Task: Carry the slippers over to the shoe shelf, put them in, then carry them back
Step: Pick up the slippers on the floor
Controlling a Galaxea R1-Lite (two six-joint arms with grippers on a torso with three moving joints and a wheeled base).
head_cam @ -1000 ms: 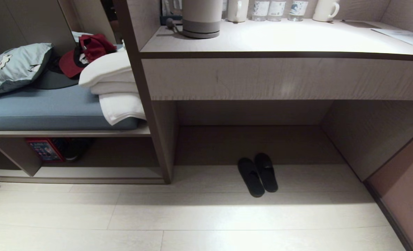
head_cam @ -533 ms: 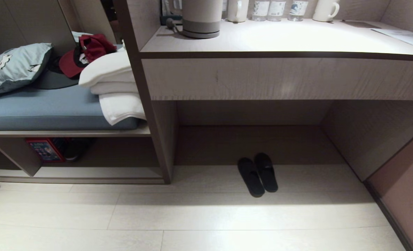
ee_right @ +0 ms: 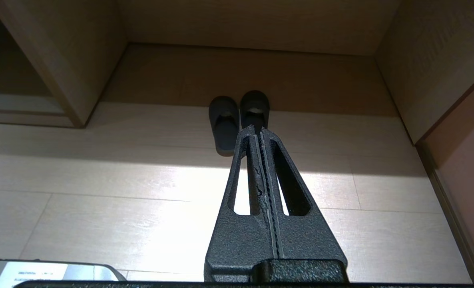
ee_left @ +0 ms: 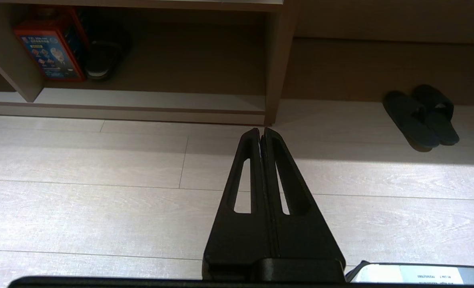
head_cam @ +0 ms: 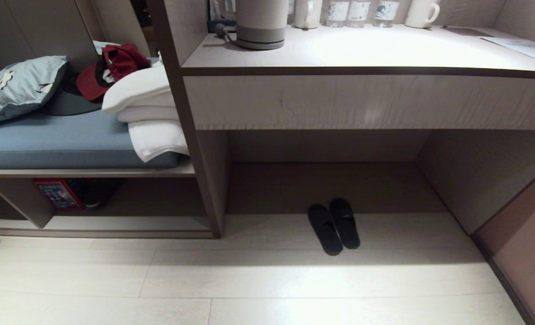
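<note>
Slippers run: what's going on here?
Nothing is being handled. The slippers lie side by side on the floor at the front of the desk kneehole, untouched. The shoe shelf, to their left, holds a red box and a dark shoe. Left gripper and right gripper hang over the floor, jaws shut, empty.

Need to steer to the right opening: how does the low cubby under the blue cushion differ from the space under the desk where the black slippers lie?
The low grey-beige wood-grain shoe shelf has a pale bottom board and front lip; the taller desk kneehole opens straight onto the floor. The shelf is shorter and holds a red box beside a dark shoe; the kneehole holds only the flat black slippers, at its front. Both share the wood-grain panels.
</note>
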